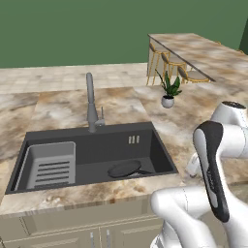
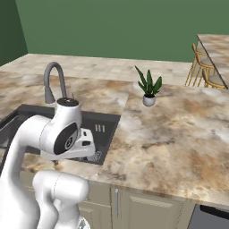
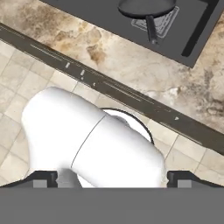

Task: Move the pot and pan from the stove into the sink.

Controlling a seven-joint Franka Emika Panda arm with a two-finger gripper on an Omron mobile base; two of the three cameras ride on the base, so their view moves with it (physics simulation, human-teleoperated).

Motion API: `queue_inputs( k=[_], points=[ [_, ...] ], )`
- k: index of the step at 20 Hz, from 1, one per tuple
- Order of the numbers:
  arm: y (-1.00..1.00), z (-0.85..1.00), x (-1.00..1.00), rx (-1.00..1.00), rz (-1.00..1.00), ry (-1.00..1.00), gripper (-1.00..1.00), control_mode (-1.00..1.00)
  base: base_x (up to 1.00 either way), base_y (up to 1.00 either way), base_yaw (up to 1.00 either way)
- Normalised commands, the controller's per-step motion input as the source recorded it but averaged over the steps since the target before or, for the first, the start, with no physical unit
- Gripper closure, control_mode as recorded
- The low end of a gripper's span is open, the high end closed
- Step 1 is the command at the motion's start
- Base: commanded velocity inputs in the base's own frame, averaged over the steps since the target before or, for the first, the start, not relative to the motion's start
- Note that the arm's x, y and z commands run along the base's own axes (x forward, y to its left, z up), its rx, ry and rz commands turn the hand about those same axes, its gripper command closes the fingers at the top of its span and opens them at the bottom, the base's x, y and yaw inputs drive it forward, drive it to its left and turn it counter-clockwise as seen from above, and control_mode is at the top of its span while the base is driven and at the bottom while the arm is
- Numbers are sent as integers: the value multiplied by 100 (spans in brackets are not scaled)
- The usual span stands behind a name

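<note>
Hand view has the pan [image 3: 146, 8] already lying in the sink [image 3: 192, 30], handle toward the counter edge; gripper [image 3: 112, 179] fingers spread wide, holding nothing (pot unseen).

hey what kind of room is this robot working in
A home kitchen, most likely: a marble-look counter holds a dark sink with a tall faucet, a black pan lies in the basin, and bar stools stand at a far counter.
</note>
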Motion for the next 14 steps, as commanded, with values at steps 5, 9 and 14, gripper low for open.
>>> queue_inputs(
  k=[5, 9, 14],
  points=[
    [-16, 0, -71, 0, 1, -33, -100, -100, 0, 0, 0],
    [-8, 0, -18, 0, -3, -50, -100, -100, 0, 0, 0],
    [0, 0, -3, 1, 0, -9, -100, -100, 0, 0, 0]
  ],
)
